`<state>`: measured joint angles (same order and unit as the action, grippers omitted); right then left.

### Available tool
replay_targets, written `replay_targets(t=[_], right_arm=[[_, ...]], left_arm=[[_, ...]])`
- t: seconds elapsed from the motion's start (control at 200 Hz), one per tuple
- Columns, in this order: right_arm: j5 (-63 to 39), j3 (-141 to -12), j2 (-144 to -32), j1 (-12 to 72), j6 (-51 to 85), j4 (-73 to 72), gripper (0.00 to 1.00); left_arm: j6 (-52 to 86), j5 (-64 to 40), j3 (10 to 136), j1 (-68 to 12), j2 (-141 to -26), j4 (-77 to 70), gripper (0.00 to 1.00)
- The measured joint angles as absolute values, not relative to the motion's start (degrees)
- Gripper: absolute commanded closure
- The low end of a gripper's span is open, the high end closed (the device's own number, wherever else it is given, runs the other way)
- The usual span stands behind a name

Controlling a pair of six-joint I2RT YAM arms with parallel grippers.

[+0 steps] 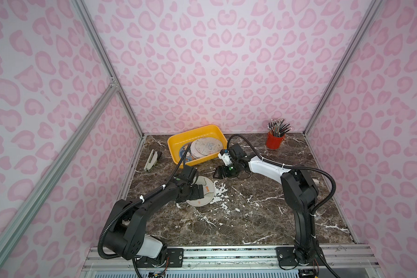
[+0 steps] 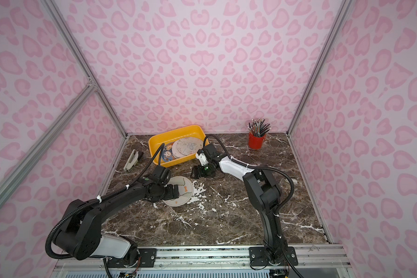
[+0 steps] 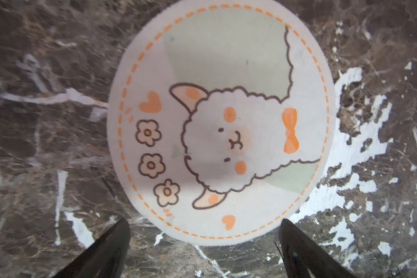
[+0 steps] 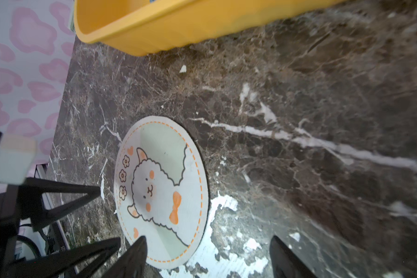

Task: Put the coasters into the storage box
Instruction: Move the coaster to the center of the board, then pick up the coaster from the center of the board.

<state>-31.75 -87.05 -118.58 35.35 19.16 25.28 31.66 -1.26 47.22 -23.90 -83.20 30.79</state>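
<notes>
One pale coaster point(image 1: 206, 192) point(image 3: 222, 120) point(image 4: 161, 192) with an alpaca print lies flat on the marble table. My left gripper point(image 1: 197, 191) point(image 3: 204, 221) hovers open over its left edge, one finger on either side of the rim and nothing held. My right gripper point(image 1: 216, 173) point(image 4: 208, 237) is open and empty, low over the table between this coaster and the yellow storage box point(image 1: 177, 142) point(image 4: 178, 24). Inside the box lie several pale coasters point(image 1: 206, 148) and a blue one point(image 1: 184, 151).
A red cup of pencils point(image 1: 275, 140) stands at the back right. A grey stapler-like tool point(image 1: 151, 160) lies by the left wall, left of the box. Pink patterned walls close in three sides.
</notes>
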Motion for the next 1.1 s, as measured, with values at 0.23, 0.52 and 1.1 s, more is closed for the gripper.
replay_targets(t=[0.23, 0.52, 1.1], right_arm=[[-31.55, -86.98, -119.96, 38.30, 21.15, 26.17, 0.26], [-31.53, -86.04, -121.67, 40.01, 24.32, 26.02, 0.37], [-33.82, -86.48, -124.27, 41.06, 26.46, 21.63, 0.55]], left_arm=[[29.80, -0.43, 48.12, -20.23, -85.84, 30.72, 0.05], [29.50, -1.23, 47.77, -18.48, -89.52, 27.92, 0.08], [29.58, -0.51, 46.46, -18.39, -90.52, 21.04, 0.13]])
